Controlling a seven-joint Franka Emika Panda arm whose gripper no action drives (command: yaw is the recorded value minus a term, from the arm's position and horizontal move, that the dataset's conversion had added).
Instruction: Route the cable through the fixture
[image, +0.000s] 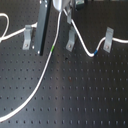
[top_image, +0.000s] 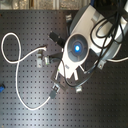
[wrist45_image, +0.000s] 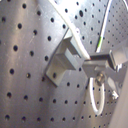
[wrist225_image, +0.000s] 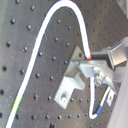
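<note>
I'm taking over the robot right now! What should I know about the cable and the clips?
Gripper: looks shut on the cable, close to the middle clip.
Cable: in the first exterior view it reaches the left clip and the right clip. Its green band lies left of the middle clip and its blue band lies near the right clip.
Done: the cable is lifted.
Left: the middle clip looks unthreaded, so seat the cable there.
</note>
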